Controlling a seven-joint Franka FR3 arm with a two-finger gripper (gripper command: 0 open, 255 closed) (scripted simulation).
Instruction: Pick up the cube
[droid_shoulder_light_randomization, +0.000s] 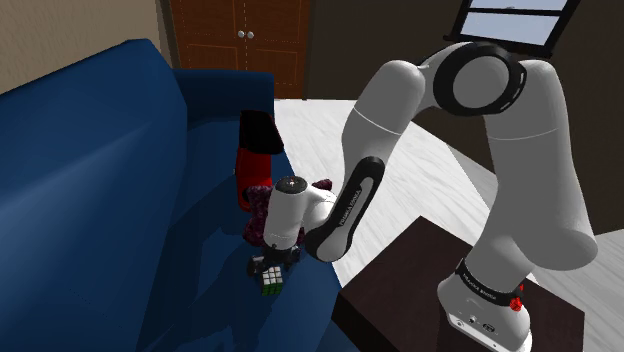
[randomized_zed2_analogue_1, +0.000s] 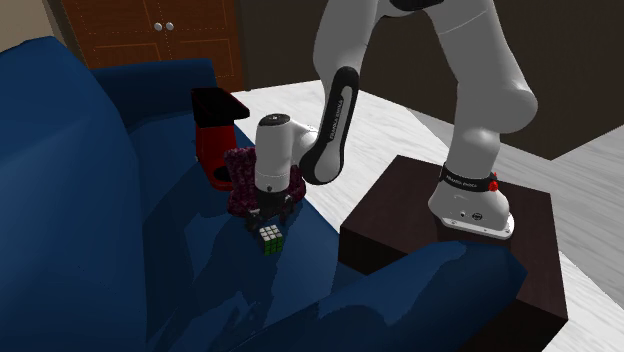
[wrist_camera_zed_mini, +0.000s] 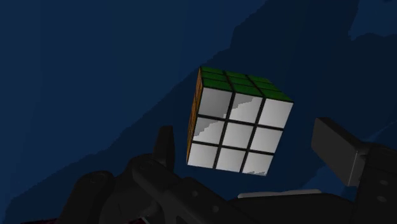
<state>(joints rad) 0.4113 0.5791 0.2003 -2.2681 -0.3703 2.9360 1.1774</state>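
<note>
Because the cube (wrist_camera_zed_mini: 238, 124) lies between the black fingers (wrist_camera_zed_mini: 164, 146) with neither one pressing on it, nothing is held yet. The gripper (droid_shoulder_light_randomization: 270, 265) stands with its fingers apart, straddling the cube from above, so that closing would catch two opposite faces. The cube shows white, green and orange faces and rests on the blue sofa seat (randomized_zed2_analogue_1: 190, 250), near its front edge. It sits turned a little against the fingers' line, so I judge the clasp may land slightly off square. Just behind the hand lies a mottled dark-red thing (randomized_zed2_analogue_1: 240, 178), and beyond that a red container with a black top (randomized_zed2_analogue_1: 215, 135). Both are close, which is probably why the hand stands near upright over the seat. Farther off, wooden cupboard doors (droid_shoulder_light_randomization: 240, 40) stand behind the sofa.
</note>
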